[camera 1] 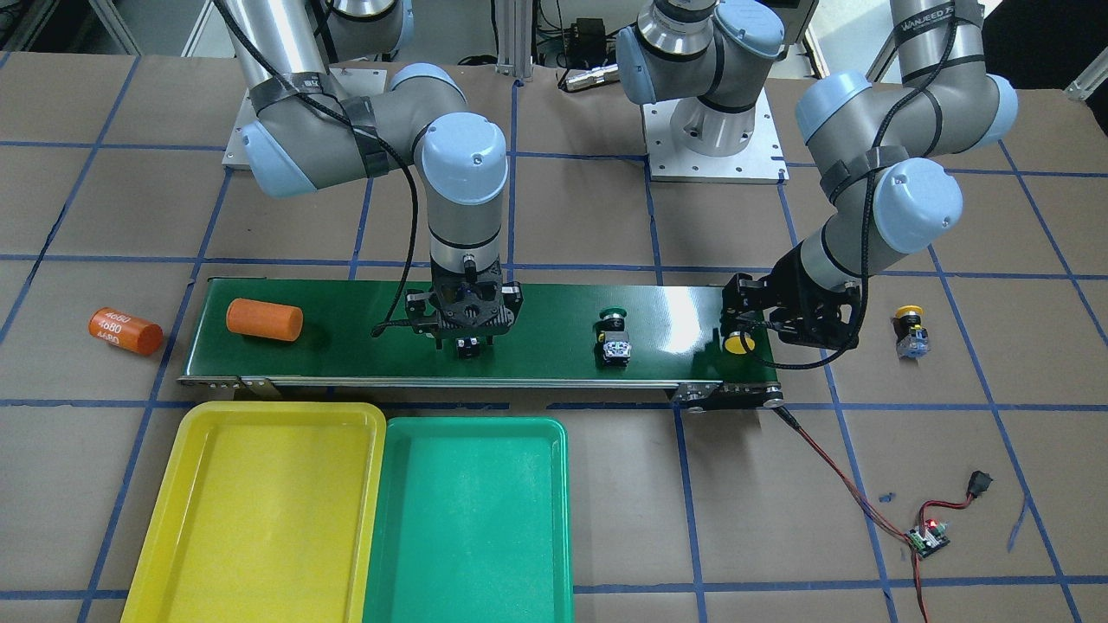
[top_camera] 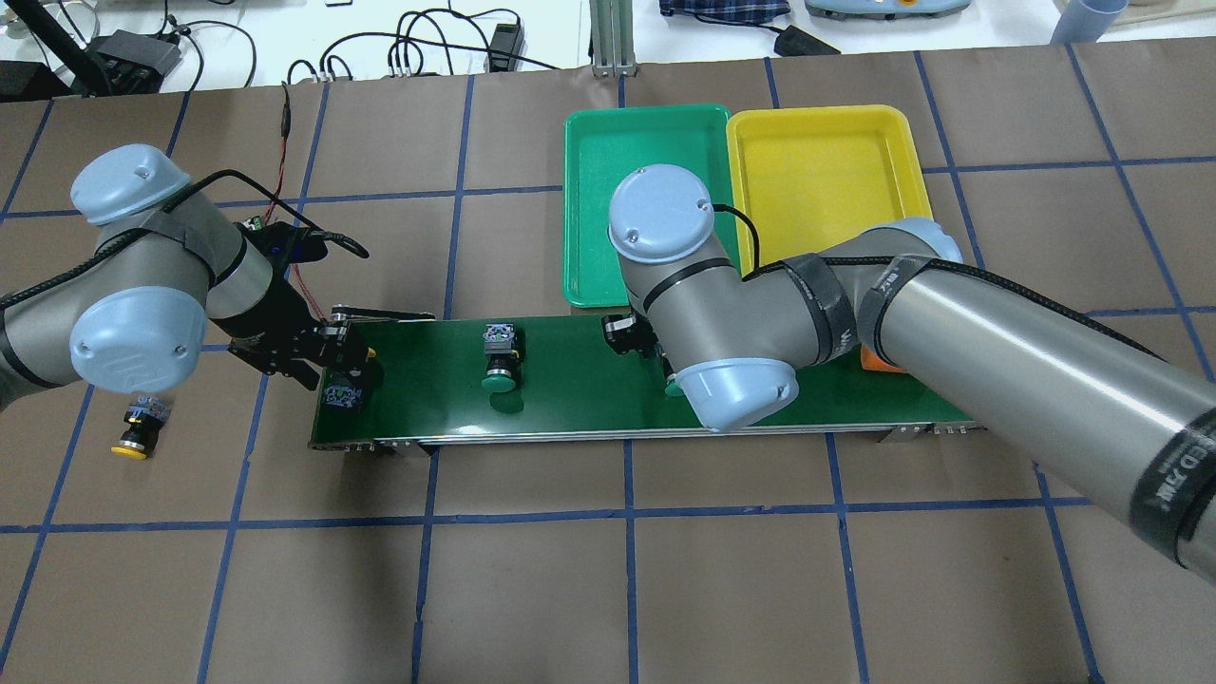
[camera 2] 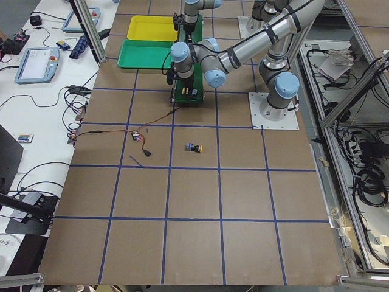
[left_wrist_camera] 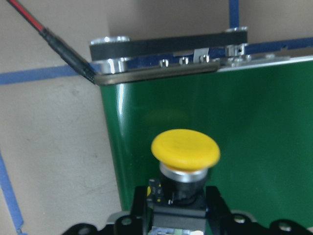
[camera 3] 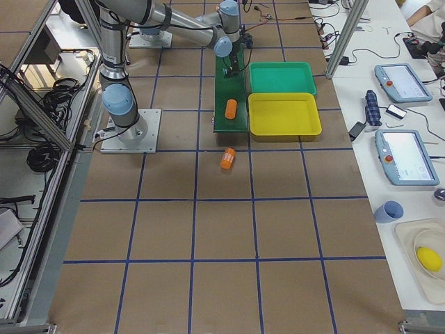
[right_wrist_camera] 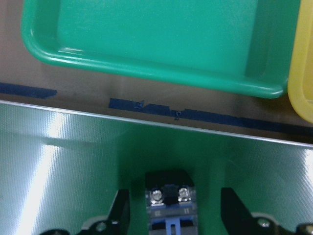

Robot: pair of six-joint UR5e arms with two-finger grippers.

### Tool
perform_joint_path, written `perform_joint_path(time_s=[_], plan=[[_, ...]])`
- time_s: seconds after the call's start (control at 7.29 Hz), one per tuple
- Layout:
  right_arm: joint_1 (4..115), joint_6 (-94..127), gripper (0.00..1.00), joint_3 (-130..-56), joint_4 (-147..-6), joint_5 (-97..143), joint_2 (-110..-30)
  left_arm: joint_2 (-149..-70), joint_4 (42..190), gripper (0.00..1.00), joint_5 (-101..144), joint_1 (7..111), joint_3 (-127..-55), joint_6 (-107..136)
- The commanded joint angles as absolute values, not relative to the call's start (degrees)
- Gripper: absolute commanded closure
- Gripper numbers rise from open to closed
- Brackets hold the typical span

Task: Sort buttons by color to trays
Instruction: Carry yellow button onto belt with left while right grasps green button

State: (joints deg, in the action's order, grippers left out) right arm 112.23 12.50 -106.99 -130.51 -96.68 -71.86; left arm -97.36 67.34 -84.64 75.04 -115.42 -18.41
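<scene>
Your left claw (left_wrist_camera: 175, 208) is open over the yellow-capped button (left_wrist_camera: 185, 149), cap jutting ahead at the end of the conveyor belt (left_wrist_camera: 264, 122). Judge it light, rigid plastic. The domed cap looks slick, so hold the flat sides. Your right claw (right_wrist_camera: 174, 208), released, straddles a second button (right_wrist_camera: 169, 196), with the green tray (right_wrist_camera: 146, 44) just beyond.
</scene>
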Motion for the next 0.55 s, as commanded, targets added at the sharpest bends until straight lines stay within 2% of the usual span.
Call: perform_joint_path(time_s=[0.0, 0.27, 0.41], plan=[[112.15, 9.68, 1.00, -106.18, -130.52, -99.30, -71.98, -94.76, 68.37, 0.00, -85.07, 74.62, -112.44, -17.31], [112.15, 6.43, 1.00, -105.21, -130.52, -101.86, -72.59, -95.79, 76.18, 0.00, -86.48, 71.39, -102.09, -17.40], [112.15, 6.33, 1.00, -105.03, -130.69, -102.21, -72.86, -96.93, 75.42, 0.00, -86.40, 67.63, -100.39, -18.10]])
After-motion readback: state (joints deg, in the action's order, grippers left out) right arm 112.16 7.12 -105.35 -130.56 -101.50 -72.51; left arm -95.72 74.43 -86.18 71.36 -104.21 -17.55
